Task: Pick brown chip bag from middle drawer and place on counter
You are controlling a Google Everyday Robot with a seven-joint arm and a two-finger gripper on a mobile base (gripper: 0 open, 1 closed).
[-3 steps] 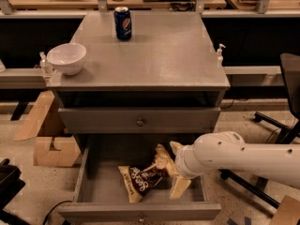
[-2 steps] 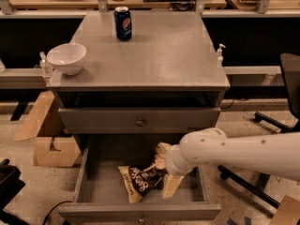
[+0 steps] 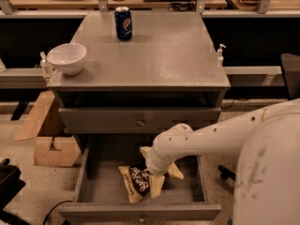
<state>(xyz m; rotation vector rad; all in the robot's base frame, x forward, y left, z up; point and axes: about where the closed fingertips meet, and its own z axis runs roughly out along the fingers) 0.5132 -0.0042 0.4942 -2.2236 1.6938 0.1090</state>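
The broad flat grey metal counter (image 3: 154,60) has a dull sheen. It carries a blue cylindrical soda can (image 3: 123,23) at the far edge and a smooth round white bowl (image 3: 68,57) at the left edge. Below a closed grey drawer front with a small round knob (image 3: 139,122), the wide grey metal middle drawer (image 3: 82,172) stands pulled out, a shallow rectangular box. Compared with a second ago, the glossy white tubular arm (image 3: 206,137) has swung left and fills more of the near right. Its gripper (image 3: 157,176) has come down onto the crinkled dark-brown chip bag (image 3: 139,181). The gripper is open on the bag. The bag has not moved: it lies flat on the drawer floor near the centre, with cream-yellow ends and white lettering showing.
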